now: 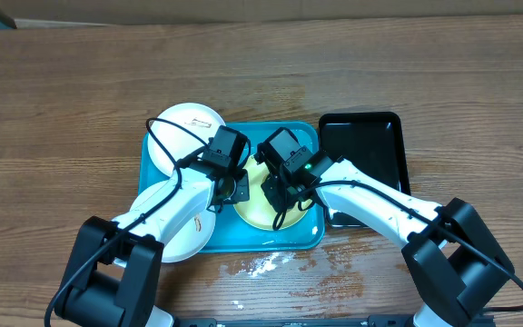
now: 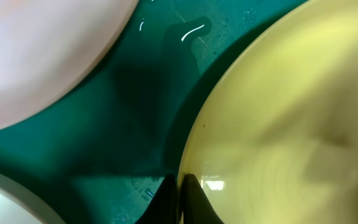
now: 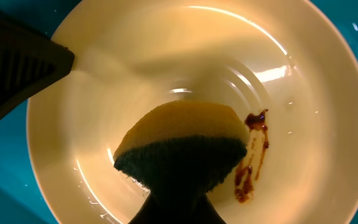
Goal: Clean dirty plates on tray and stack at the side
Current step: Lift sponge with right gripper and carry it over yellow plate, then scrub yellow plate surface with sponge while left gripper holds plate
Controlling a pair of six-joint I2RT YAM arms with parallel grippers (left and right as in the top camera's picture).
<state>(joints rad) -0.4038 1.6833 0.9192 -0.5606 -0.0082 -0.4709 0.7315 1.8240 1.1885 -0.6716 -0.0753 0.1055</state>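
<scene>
On the turquoise tray (image 1: pixel 243 238) lies a pale yellow-green plate (image 1: pixel 254 211) between my two grippers. My left gripper (image 2: pixel 180 177) is shut on that plate's rim (image 2: pixel 194 143), one finger outside over the tray and one inside. My right gripper (image 3: pixel 179 208) is shut on a yellow sponge (image 3: pixel 185 143) with a dark scrub face, held down in the plate's bowl (image 3: pixel 166 62). A brown smudge (image 3: pixel 252 155) sits just right of the sponge. One white plate (image 1: pixel 189 132) overhangs the tray's far left corner. A second white plate (image 1: pixel 178 232) overhangs its near left edge.
A glossy black tray (image 1: pixel 361 150) stands right of the turquoise one. Wet streaks (image 1: pixel 261 263) mark the wood in front of the tray. The left gripper's dark finger (image 3: pixel 17 62) shows at the plate's rim in the right wrist view.
</scene>
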